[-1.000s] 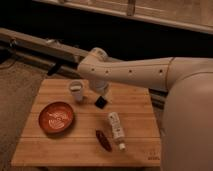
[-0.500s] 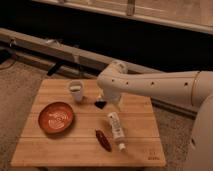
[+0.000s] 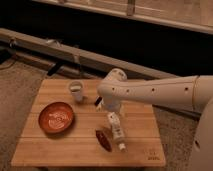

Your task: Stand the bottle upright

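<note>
Bottle (image 3: 116,131) lay flat, lower centre of frame, cap toward bottom edge, just beside dark red-brown object (image 3: 104,140); my gripper (image 3: 100,103) hung mid-frame near its base end, spread wide, empty; my judgement: descend, clamp across body, tilt upright gently.

My fingers (image 3: 99,102) hang spread well above the desk (image 3: 55,150), mostly tucked under my white arm (image 3: 150,92), near the base end of the bottle (image 3: 116,131). The bottle lies flat (cap toward the front edge) just beside a dark red-brown object (image 3: 103,140). A white cup (image 3: 76,91) stands near my fingers; a red bowl (image 3: 56,117) sits farther off.
</note>
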